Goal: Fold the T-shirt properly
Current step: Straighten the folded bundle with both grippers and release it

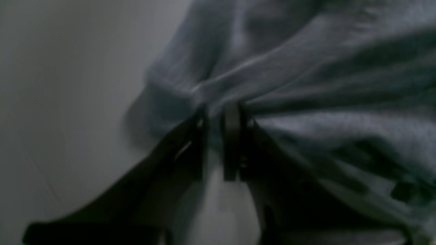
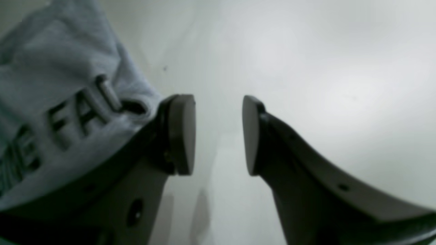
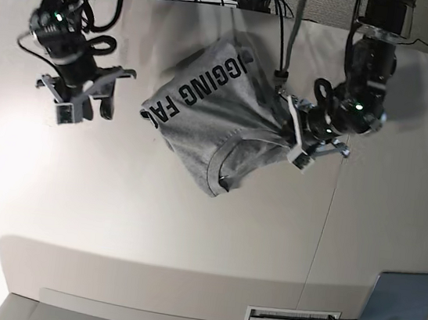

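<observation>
1. The shirt [image 3: 212, 116] sits bunched near the back middle of the table [image 3: 150, 223], lettering up, collar toward the front.
2. Left fingers [image 1: 218, 117] are clamped on a gathered ridge of fabric. The wrist view is dark and blurry, so I'd guess several layers are caught; lifting would then drag the whole lump rather than one edge.
3. Right fingers [image 2: 219, 134] are partly open, holding nothing, just off the lettered edge.
4. Risk: with only one side pinned, pulling could twist the shirt tighter or slide it off the back.
</observation>
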